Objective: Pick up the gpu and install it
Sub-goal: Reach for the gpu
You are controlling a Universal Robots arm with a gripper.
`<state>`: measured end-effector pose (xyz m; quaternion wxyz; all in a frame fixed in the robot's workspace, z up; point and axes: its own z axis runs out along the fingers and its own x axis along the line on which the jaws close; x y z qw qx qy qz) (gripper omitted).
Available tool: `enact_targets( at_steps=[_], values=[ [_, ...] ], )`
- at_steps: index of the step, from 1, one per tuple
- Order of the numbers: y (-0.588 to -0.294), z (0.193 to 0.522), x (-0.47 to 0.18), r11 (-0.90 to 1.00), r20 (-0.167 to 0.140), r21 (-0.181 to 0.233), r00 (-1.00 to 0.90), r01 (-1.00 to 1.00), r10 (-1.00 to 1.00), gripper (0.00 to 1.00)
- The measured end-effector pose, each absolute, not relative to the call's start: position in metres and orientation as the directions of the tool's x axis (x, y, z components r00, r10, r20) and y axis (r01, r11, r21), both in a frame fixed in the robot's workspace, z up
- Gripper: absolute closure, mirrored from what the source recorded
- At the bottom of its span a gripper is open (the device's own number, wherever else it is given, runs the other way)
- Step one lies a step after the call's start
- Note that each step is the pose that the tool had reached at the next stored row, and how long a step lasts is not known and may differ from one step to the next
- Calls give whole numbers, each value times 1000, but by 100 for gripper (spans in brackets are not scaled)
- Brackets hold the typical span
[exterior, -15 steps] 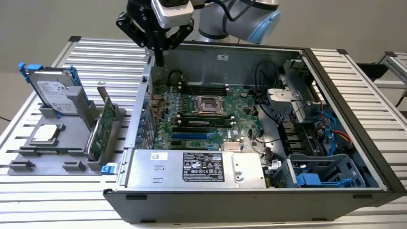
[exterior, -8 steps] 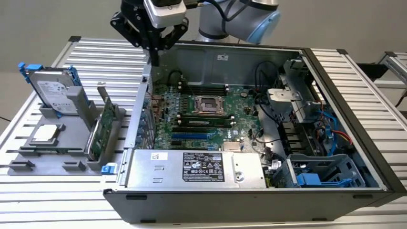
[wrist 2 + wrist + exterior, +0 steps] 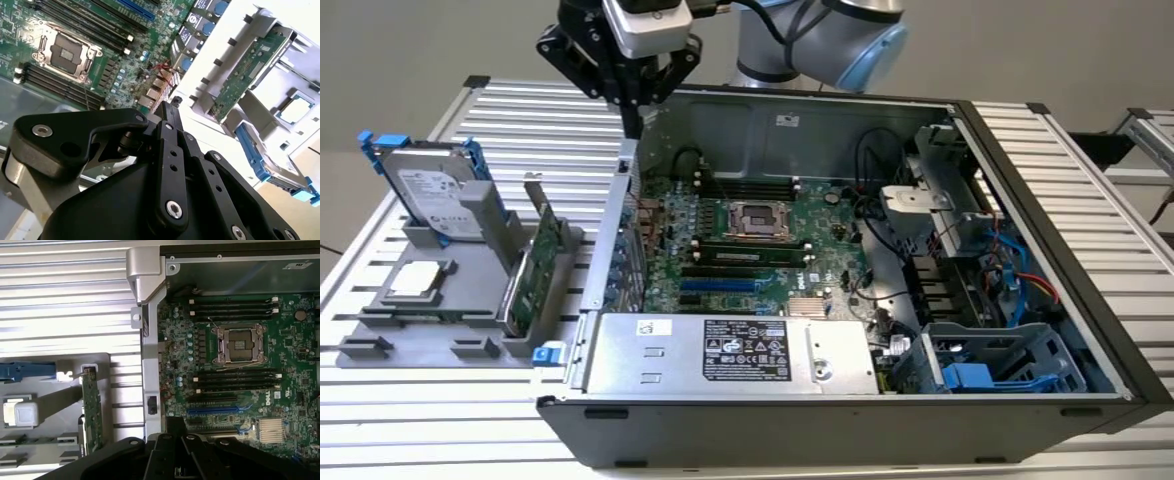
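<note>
A silver slatted metal table (image 3: pixel 1067 150) spans the exterior view, and on it lies a large black open computer case (image 3: pixel 854 432) that takes up the centre and right of the frame. At the top centre the pale grey and blue robot arm (image 3: pixel 821 35) reaches in from behind the case. Flat on the case floor is the green motherboard (image 3: pixel 747 240), seen in both wrist views (image 3: pixel 100 45) (image 3: pixel 240 380), with a square silver processor socket (image 3: pixel 754 218) near its middle. A silver box-shaped power supply (image 3: pixel 720 355) sits along the case's near edge. At the exterior view's left, on the table just beside the case, rests a grey plastic holder tray (image 3: pixel 454 265). A silver hard drive in a blue frame (image 3: pixel 434 190) stands at its far end. The gpu (image 3: pixel 534 270), a flat green circuit card with a silver end bracket, stands on edge in the tray slot nearest the case, also seen in both wrist views (image 3: pixel 245 70) (image 3: pixel 92 410). The black gripper (image 3: pixel 635 115) (image 3: pixel 172 106) hangs at the upper left of centre over the case's far left corner, fingers pressed together on nothing, well apart from the gpu. A small square silver chip (image 3: pixel 420 280) lies flat in the tray.
</note>
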<state>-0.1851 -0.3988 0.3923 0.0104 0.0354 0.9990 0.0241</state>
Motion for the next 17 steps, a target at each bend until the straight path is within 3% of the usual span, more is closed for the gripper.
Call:
enact_targets(
  at_steps=[17],
  values=[
    [-399,392,-203,996,-19,49,-997,70,71,100]
  ],
)
